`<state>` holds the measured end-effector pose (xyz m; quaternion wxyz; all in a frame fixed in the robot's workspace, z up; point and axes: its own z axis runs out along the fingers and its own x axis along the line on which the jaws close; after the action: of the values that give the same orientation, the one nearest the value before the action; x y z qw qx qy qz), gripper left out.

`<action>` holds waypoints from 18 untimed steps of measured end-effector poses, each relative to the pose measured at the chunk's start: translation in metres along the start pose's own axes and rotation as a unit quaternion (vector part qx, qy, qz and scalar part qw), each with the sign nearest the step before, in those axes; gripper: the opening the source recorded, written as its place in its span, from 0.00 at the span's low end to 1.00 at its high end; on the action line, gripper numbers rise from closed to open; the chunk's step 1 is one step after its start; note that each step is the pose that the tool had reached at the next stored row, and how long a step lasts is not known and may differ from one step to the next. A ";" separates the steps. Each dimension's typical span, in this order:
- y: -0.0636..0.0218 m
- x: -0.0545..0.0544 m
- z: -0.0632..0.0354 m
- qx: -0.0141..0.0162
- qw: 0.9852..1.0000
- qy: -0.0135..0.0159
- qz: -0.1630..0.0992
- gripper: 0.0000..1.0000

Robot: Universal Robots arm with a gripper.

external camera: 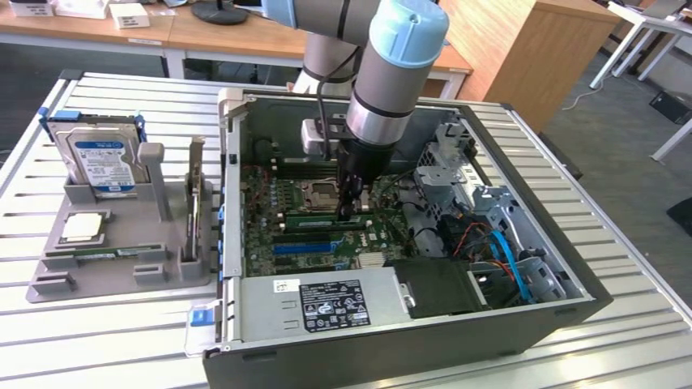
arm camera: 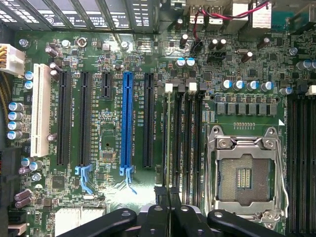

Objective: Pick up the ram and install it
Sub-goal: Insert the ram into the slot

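Observation:
Inside the open computer case, my gripper reaches down to the motherboard. Its fingers are shut on the ram, a thin green stick. In the wrist view the ram is seen edge-on, lined up along the first of the dark memory slots beside the CPU socket. I cannot tell whether it is fully seated. A second, alike ram stick lies flat on the grey tray at the exterior view's left.
The tray also holds a blue-labelled hard drive, an upright expansion card and a CPU chip. In the case, drive cages, cables and the power supply surround the board. A blue slot lies near the memory slots.

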<state>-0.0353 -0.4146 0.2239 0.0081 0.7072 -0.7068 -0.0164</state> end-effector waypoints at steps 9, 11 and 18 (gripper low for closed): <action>0.0000 0.000 0.0000 0.000 1.000 0.000 0.000 0.31; 0.0000 0.000 -0.0012 0.000 1.000 0.000 0.000 0.31; 0.0006 0.000 -0.0175 0.000 1.000 0.000 0.000 0.31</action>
<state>-0.0353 -0.4146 0.2414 0.0081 0.7072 -0.7068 -0.0164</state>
